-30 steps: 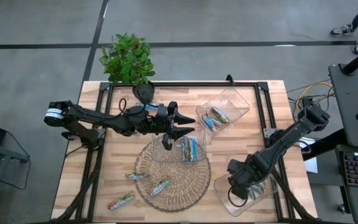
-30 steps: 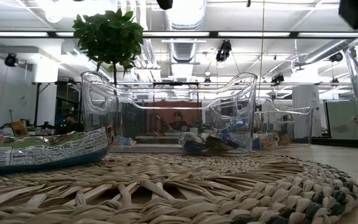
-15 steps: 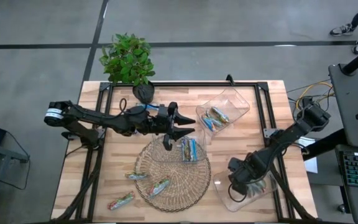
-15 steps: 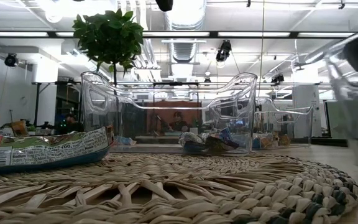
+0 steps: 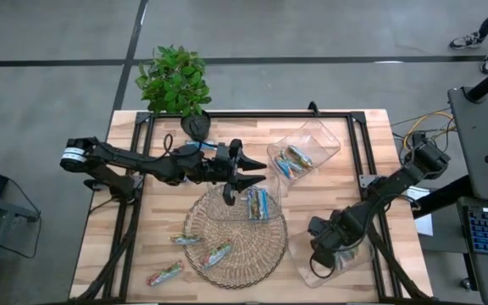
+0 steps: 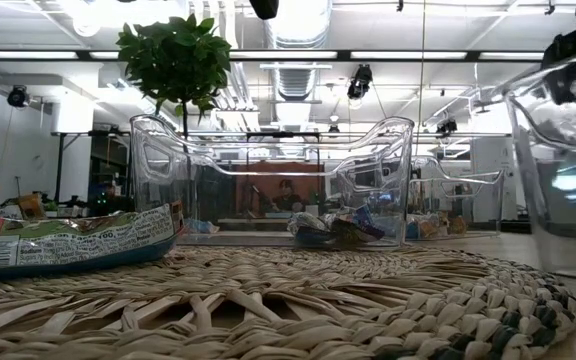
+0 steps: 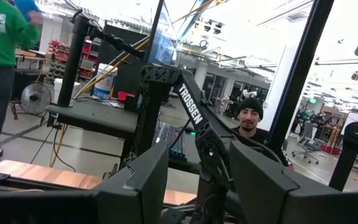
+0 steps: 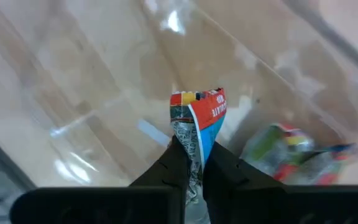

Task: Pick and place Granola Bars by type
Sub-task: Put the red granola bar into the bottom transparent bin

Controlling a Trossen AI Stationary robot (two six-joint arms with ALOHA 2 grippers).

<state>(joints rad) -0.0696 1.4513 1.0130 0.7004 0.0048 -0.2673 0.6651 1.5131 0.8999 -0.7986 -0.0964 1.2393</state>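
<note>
From above, three loose foil-wrapped granola bars (image 5: 200,254) lie on or beside the round woven wicker mat (image 5: 269,254); the left gripper (image 5: 242,180) hovers half-spread, empty. Wrist-on, the right gripper (image 8: 193,157) pinches a red-tipped wrapped bar (image 8: 197,118) over the clear plastic tray (image 8: 92,99), another already inside.

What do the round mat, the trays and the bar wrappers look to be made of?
Round mat: woven natural fibre, probably wicker or straw, matte; plaited strands show in the low view. Trays, such as the middle one: clear hard plastic, glossy; the room shows through and the rims catch light. Bar in the right tool: thin printed film or foil, shiny and crinkled at the pinched end.
</note>
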